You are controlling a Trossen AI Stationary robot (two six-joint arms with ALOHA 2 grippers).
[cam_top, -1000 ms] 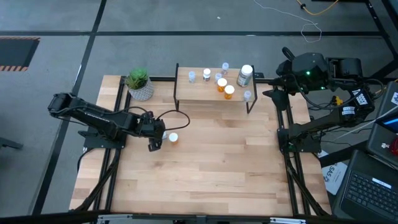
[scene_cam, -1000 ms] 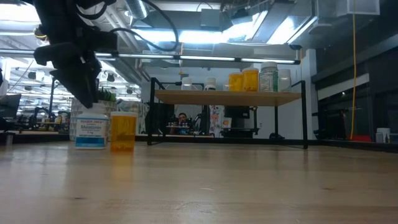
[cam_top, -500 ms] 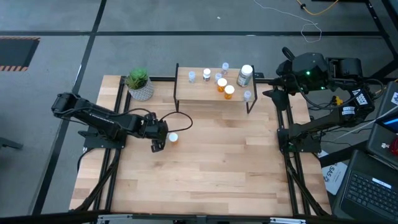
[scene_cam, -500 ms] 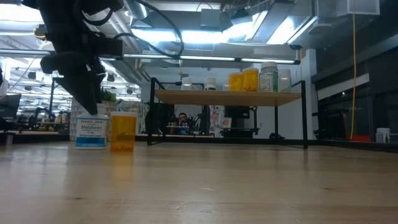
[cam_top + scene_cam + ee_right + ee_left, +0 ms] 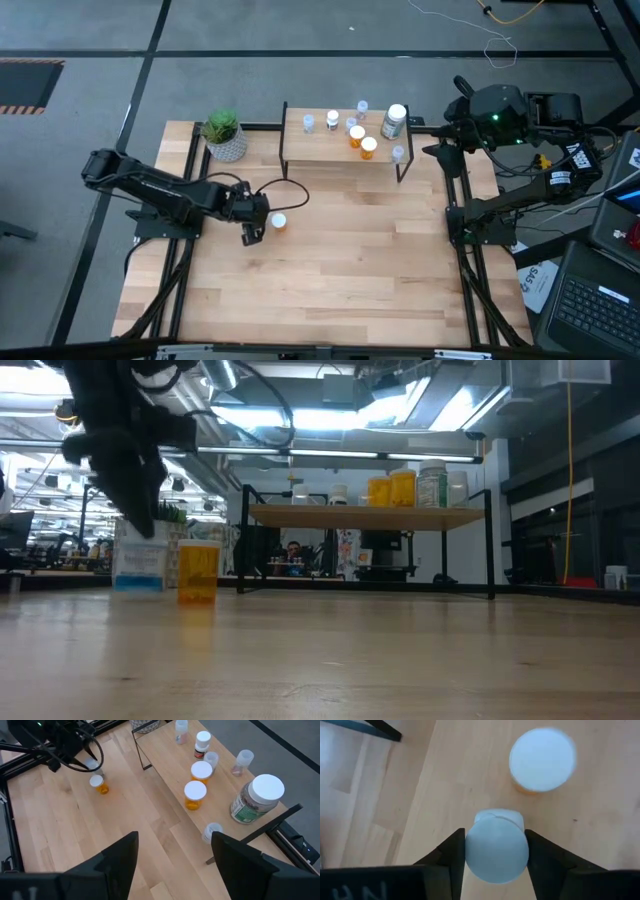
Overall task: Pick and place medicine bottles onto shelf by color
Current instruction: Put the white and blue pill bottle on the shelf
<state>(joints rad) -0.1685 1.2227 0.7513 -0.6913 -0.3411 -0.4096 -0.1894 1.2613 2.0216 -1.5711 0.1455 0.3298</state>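
Two bottles sit left of centre on the counter (image 5: 330,270): the left claw (image 5: 495,851) pinches the white bottle (image 5: 496,847) (orange bottle (image 5: 279,223) beside); next, lift toward the upper-centre shelf (image 5: 320,148). The right claw (image 5: 172,852) waits open.

No label can be read now: the white bottle (image 5: 140,565) has blurred blue print, the green-labelled bottle (image 5: 254,800) on the shelf (image 5: 165,780) has illegible text, and the left wrist view shows only upside-down letter fragments.
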